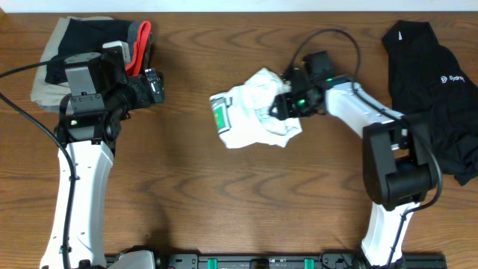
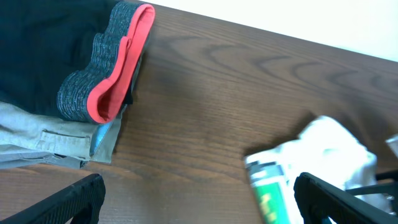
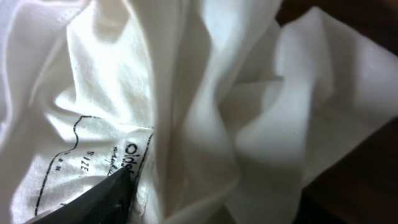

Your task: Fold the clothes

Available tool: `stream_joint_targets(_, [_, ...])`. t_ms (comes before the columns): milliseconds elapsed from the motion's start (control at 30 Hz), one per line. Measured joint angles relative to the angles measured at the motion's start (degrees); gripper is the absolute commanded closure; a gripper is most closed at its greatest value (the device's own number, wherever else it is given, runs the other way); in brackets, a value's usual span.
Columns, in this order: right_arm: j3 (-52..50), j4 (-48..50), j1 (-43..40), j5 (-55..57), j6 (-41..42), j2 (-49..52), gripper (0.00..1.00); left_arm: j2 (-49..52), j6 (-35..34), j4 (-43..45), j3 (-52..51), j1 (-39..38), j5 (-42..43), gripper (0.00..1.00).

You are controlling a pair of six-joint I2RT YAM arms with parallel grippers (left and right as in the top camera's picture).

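The white T-shirt (image 1: 250, 119) lies crumpled in a heap at the table's middle, with its green square graphic (image 1: 219, 118) on the left side. My right gripper (image 1: 284, 104) is pushed into the heap's right side. In the right wrist view the cloth (image 3: 249, 124) fills the frame and bunches between the jaws (image 3: 199, 205); one black finger shows beside printed size lettering, the other is hidden under the fabric. My left gripper (image 1: 157, 86) is open and empty to the left of the shirt. In its wrist view the jaws (image 2: 199, 202) are spread, with the shirt (image 2: 329, 143) ahead.
A folded stack of beige, black and grey-red clothes (image 1: 82, 45) sits at the back left, close behind my left gripper; it also shows in the left wrist view (image 2: 62, 62). A black top with small white logos (image 1: 437, 82) lies at the right edge.
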Motion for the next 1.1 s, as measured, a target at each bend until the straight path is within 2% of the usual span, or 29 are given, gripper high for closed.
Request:
stream_joint_targets(100, [0.70,0.35,2.49,-0.57,0.46,0.39,0.21,0.00,0.22,-0.02,0.00,0.00,0.00,0.02])
stream_joint_targets(167, [2.80,-2.97,3.19,-0.90,0.33,0.81,0.13,0.00,0.24,-0.02,0.00,-0.02,0.00,0.02])
stream_joint_targets(367, [13.97,-14.78,0.76,-0.20,0.98,1.20,0.02,0.00,-0.07,-0.72,0.00,-0.92,-0.04,0.02])
stream_joint_targets(467, [22.58,-19.67,-2.60,0.24,0.70,1.07,0.02,0.00,-2.51,-0.79,0.00,-3.17,-0.22,0.02])
stream_joint_targets(633, [32.02,-24.11,-9.57,1.57,0.50,-0.28,0.02,0.07,-10.49,1.88,0.00,-10.27,-0.59,0.02])
stream_joint_targets(900, [33.59,-31.30,-20.11,2.82,0.44,-1.22,0.01,6.71,-14.73,6.95,0.02,-26.08,-4.83,0.02])
stream_joint_targets(1100, [33.46,-35.12,-22.84,3.26,-0.46,-1.22,0.13,15.96,-15.34,-1.44,0.09,-27.65,-6.32,0.02])
